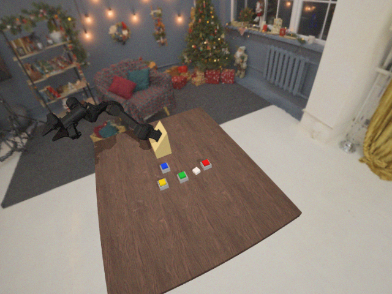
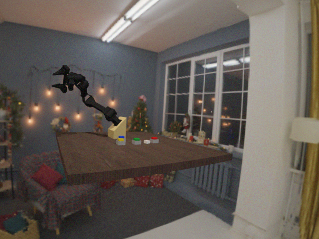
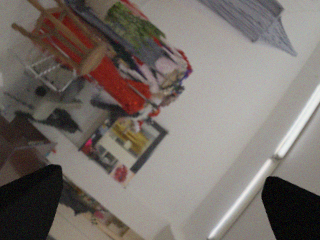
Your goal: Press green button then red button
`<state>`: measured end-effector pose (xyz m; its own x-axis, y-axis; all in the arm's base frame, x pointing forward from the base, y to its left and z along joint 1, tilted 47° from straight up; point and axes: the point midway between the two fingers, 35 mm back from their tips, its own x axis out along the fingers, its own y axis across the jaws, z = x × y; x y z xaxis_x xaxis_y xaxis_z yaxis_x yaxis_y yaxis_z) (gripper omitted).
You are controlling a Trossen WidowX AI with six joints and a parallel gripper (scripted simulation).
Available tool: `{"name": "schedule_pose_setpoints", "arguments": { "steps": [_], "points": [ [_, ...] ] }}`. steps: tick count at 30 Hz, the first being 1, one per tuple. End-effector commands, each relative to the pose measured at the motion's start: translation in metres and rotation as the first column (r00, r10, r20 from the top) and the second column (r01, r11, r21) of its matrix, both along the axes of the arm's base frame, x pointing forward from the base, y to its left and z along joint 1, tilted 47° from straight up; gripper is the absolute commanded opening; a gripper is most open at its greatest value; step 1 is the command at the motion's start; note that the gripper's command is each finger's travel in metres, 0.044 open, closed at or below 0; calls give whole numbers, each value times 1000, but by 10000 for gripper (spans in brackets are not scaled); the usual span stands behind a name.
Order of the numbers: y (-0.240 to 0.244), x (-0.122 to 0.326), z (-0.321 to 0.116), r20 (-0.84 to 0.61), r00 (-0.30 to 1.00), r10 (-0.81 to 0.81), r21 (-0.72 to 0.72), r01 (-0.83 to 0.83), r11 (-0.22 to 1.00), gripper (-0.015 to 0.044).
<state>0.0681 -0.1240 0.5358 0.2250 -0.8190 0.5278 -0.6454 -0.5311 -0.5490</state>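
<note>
— Start at the left: what's that dark shape hanging off the side of the table?

— That's the gripper [image 1: 52,129], matte black and angular, raised high and well out past the table's left edge. Its two pointed fingers [image 2: 61,70] stand wide apart with nothing between them. In the wrist view only the two black fingertips show at the bottom corners, and between them just the room's ceiling and wall.

— And the arm behind it?

— One jointed black arm [image 1: 104,110], running from the gripper back down to a pale, wedge-shaped mount [image 1: 160,140], smooth and cream-coloured, standing at the far end of the table.

— The table itself?

— Dark brown wood [image 1: 190,237] with long, visible grain, a broad slab with a curved near edge.

— What's sitting on it, left to right?

— Four push-buttons, each a small square coloured cap on a grey square housing. Leftmost is the yellow button [image 1: 162,183], then the blue button [image 1: 164,166] just behind it. Next, the green button [image 1: 182,176], near the middle of the cluster. Then one small white block [image 1: 196,171], a plain cube, just beside the red button [image 1: 206,163] but apart from it. The red one is rightmost.

— So the gripper's nowhere near green?

— Well apart from it, up in the air to the left.
</note>
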Motion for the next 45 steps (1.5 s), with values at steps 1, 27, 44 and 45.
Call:
{"name": "schedule_pose_setpoints", "arguments": {
  "steps": [1,27,44,45],
  "points": [
    [0,2,0,-12,1000,-2,-2,2,1000,400],
    [78,316,-253,-606,-461,-648,-287,-633,719,400],
    [148,258,-498,465,348,-814,806,-547,226,400],
    [150,249,-507,444,445,-778,857,-463,225,400]
  ]
}}
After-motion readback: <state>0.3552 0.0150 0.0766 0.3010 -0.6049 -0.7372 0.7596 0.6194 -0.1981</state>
